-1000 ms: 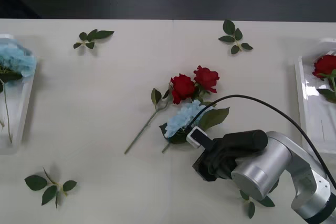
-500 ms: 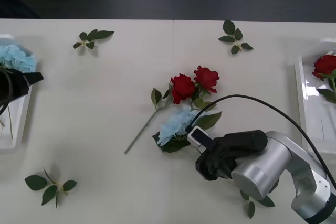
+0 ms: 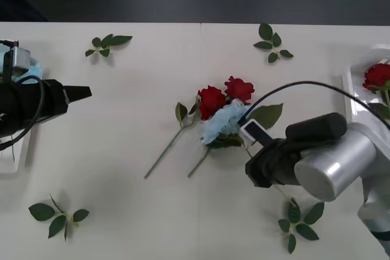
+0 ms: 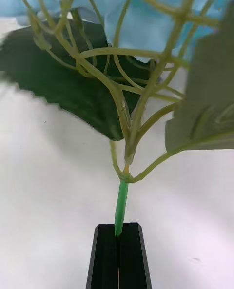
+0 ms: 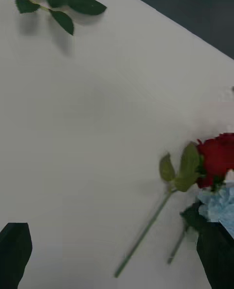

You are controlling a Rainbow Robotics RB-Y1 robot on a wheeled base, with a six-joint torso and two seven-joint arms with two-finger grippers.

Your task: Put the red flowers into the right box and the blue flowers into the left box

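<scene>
Left box: the shallow translucent white plastic tray [image 3: 17,150] sits under my left arm, a pale sky-blue fluffy cluster [image 3: 35,68] just showing in it behind the wrist

Left claw: my left claw [image 3: 84,93] hangs over the table just inward of that tray, black fingers spread wide at the wrist view's two corners, holding nothing; I judge it waits there for the handover, aimed at the middle pile

Leaf sprigs: loose green sprigs [image 3: 106,44] lie beyond and before my left claw; they are not flowers, so I leave them

Red flowers: two deep-red artificial roses [image 3: 211,101] lie together mid-table, well apart from my left claw and just beyond my right one, their thin green stems trailing toward me

Blue flower: the pale blue hydrangea cluster [image 3: 222,122] touches the roses, its stem [image 4: 120,206] running straight into my right claw

Right claw: my right claw [image 4: 118,233] is clamped shut on that stem just below its branching stalks, so the head hangs free of the fingers; it must go across to the left tray

Right box: the matching white tray [image 3: 359,120] lies outward of my right arm, one red rose [image 3: 377,76] inside

Surface: a plain off-white table [image 3: 122,199], flat and matte; dark floor beyond its far edge
</scene>
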